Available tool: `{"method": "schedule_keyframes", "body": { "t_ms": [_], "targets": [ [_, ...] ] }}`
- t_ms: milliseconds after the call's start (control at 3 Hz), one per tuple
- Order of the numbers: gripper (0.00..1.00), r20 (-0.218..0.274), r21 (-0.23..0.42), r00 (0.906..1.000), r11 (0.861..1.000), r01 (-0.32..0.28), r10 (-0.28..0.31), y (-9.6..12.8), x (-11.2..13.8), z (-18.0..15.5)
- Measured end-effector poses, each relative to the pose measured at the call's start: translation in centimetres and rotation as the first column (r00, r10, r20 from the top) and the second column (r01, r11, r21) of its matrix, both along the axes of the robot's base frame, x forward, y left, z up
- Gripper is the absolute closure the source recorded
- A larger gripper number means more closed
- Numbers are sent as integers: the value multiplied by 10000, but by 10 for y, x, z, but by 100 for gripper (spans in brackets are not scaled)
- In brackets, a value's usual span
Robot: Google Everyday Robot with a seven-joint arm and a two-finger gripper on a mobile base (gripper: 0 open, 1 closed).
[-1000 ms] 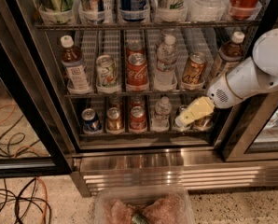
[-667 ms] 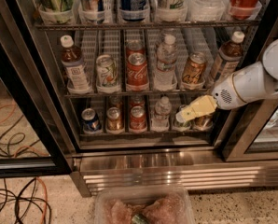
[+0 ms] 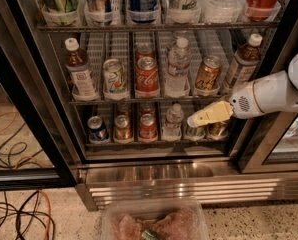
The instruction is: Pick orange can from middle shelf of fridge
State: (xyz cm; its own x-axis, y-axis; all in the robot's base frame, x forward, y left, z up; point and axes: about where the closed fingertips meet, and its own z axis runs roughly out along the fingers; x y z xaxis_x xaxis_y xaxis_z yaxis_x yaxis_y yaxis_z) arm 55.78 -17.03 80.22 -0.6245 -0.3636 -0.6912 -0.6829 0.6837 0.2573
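Observation:
The orange can (image 3: 208,73) stands upright in a clear front cup on the middle shelf (image 3: 124,101) of the fridge (image 3: 20,89), second lane from the right. A brown white-capped bottle (image 3: 243,61) is to its right and a clear water bottle (image 3: 178,67) to its left. My gripper (image 3: 203,117), pale yellow on a white arm (image 3: 274,93), reaches in from the right. It hangs in front of the bottom shelf, just below and slightly left of the orange can, not touching it.
A red Coca-Cola can (image 3: 147,77), a white-and-green can (image 3: 114,76) and a brown bottle (image 3: 79,69) share the middle shelf. Cans and a small bottle (image 3: 173,120) fill the bottom shelf. Cables (image 3: 19,214) lie on the floor at left. A clear tub (image 3: 154,223) sits at the bottom edge.
The white forearm has dropped from high at the right to nearly level. The gripper tip has risen slightly and stays in front of the bottom shelf's right lanes.

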Motion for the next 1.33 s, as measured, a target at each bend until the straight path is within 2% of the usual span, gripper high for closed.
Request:
{"method": "schedule_keyframes", "body": {
  "t_ms": [333,1333],
  "targets": [
    [0,59,14,10000,10000,-14,14,1,1,1],
    [0,633,112,9969,9988,-483,475,22,11,13]
  ]
}}
